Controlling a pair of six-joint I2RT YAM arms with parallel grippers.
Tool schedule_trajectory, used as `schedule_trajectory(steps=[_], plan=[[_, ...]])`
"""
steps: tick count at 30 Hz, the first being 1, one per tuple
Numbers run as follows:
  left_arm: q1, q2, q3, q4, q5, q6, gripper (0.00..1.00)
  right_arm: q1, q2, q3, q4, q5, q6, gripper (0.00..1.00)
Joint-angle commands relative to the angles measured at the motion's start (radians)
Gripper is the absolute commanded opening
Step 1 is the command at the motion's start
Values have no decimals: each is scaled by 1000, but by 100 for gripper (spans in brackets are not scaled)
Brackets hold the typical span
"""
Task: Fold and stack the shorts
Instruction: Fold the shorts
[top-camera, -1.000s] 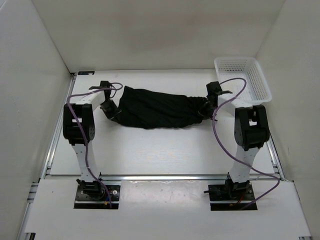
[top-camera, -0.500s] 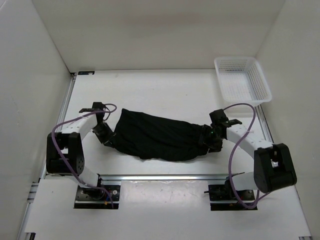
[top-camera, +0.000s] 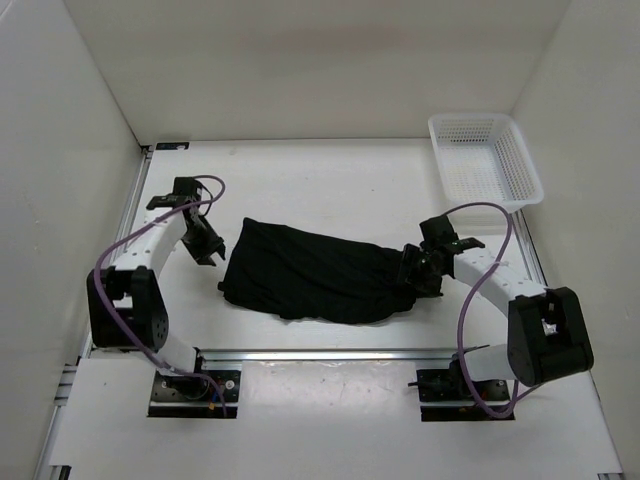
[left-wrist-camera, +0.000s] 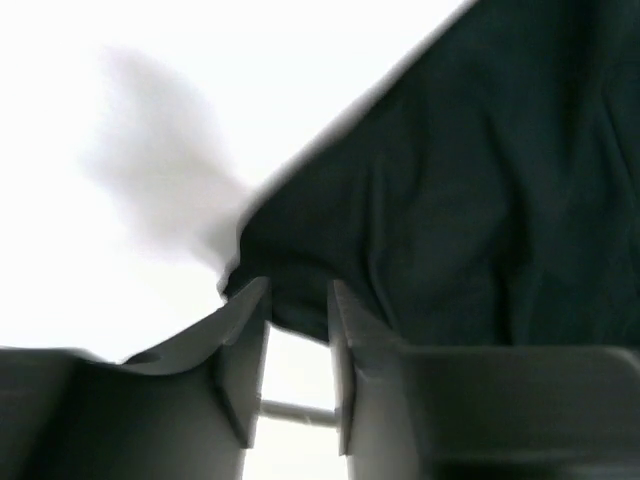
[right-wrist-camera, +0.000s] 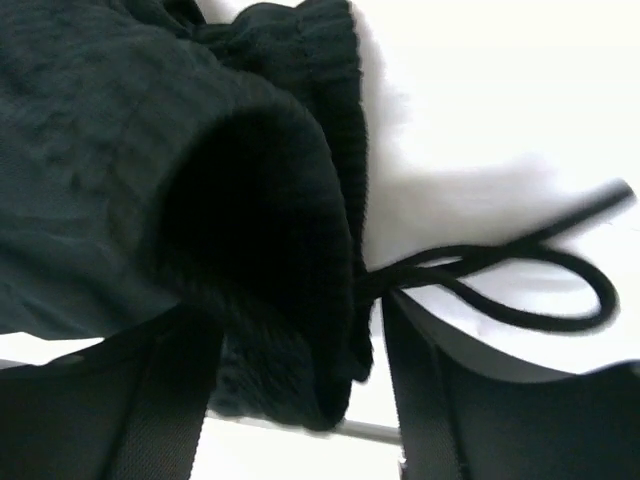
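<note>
The left claw (top-camera: 208, 248) is hovering just beside the left end of the shorts (top-camera: 310, 275), apart from them. Its wrist view is showing the 2 fingers standing a narrow gap apart, with white tabletop (top-camera: 330, 180), the edge of the dark cloth and a strip of rail between them. It is holding nothing.

The shorts are lying in 1 crumpled, elongated heap across the middle of the tabletop, between the 2 arms. The fabric is sagging into loose folds, so it is likely behaving as light, limp, non-fragile cloth. It is going to drape from any single hold and bunch rather than keep a shape. Taking hold at 2 well-separated points along the waistband (right-wrist-camera: 270, 180) is looking like the soundest approach.

The right claw (top-camera: 420, 272) is sitting at the right end of the heap. In its wrist view the ribbed waistband is bunching between widely spread fingers, with a sliver of white beside 1 of them. It is not clamped yet. The drawstring (right-wrist-camera: 520, 290) is looping loose just beside that claw and is likely to snag.

A white basket (top-camera: 520, 170) is standing at the far right corner, well apart from the shorts.
</note>
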Motion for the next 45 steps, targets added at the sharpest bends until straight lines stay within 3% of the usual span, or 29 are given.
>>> schedule_trajectory(steps=[1, 3, 4, 8, 11, 17, 24, 30, 45], plan=[[19, 99, 54, 46, -60, 23, 38, -4, 52, -36, 110, -87, 10, 66], [28, 174, 65, 58, -60, 23, 24, -4, 76, -50, 121, -87, 19, 55], [28, 195, 65, 69, -60, 23, 10, -4, 88, -61, 131, -87, 19, 51], [8, 287, 65, 97, -60, 11, 10, -4, 79, -70, 116, 17, 19, 13], [-62, 340, 65, 106, -60, -18, 10, -4, 70, -41, 69, 94, 8, 1], [-209, 358, 40, 115, -38, -65, 10, -27, 47, 48, -39, 183, -31, 0], [-289, 349, 2, 124, -38, -115, 10, -15, -7, 200, -168, 264, -90, 0], [-300, 358, 20, 124, -38, -115, 10, 119, 26, 413, -284, 345, -123, 0], [-300, 337, 31, 124, -48, -104, 10, 609, 625, 1184, -645, 494, -77, 0]])
